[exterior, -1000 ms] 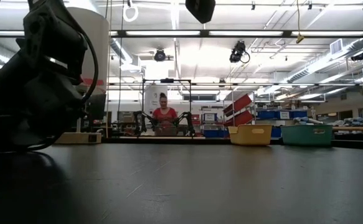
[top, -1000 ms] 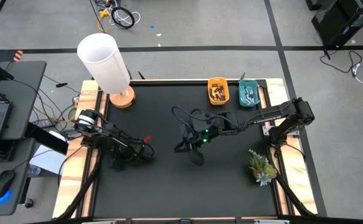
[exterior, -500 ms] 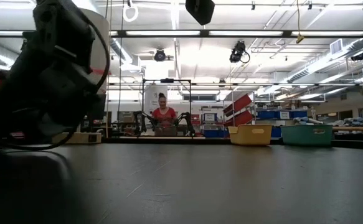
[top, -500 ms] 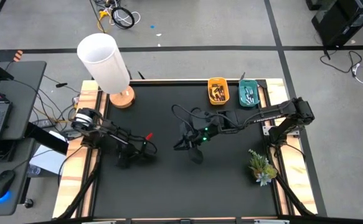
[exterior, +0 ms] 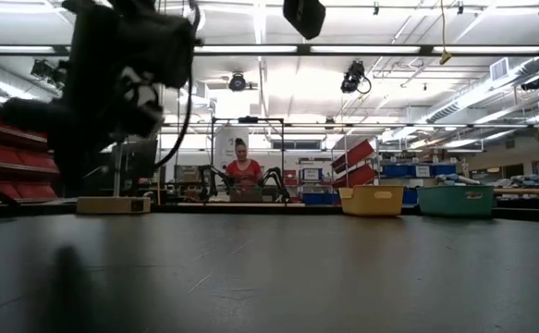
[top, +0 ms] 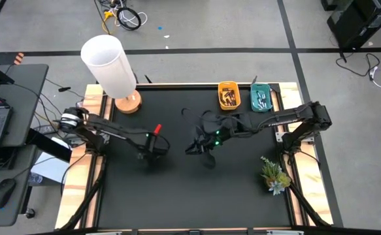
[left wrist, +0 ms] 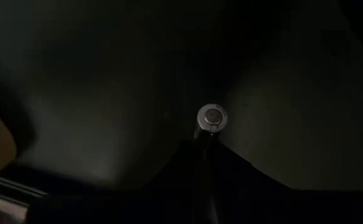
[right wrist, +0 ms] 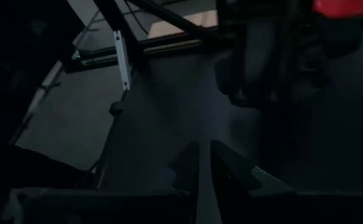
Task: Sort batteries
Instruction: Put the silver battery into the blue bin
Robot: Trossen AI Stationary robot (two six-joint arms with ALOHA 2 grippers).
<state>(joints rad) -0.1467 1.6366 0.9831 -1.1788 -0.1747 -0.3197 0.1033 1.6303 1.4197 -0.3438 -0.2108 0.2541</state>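
**Left gripper clamps one battery above the mat; right gripper closed and empty**

The left gripper [top: 152, 145] sits over the left-centre of the black table [top: 177, 189], lifted clear of the surface in the low view [exterior: 126, 65]. Its fingers are clenched on a single battery [left wrist: 211, 118]; in the left wrist view the round silver end cap pokes out between the dark fingertips, end-on to the camera. Battery colour along the body cannot be told.

The right gripper [top: 200, 145] hangs near the table's middle, just beside the left one, fingers [right wrist: 187, 163] pressed nearly together with nothing between them.

More batteries lie in the two trays at the far edge: dark and orange ones in the yellow tray [top: 229, 95], pale ones in the teal tray [top: 262, 98]. The trays stand side by side, with a clear gap between them.

A white lamp [top: 110, 65] on a wooden base stands at the far left corner. A small plant [top: 274, 175] sits near the right edge. A person [exterior: 243, 171] sits in the room beyond the table.
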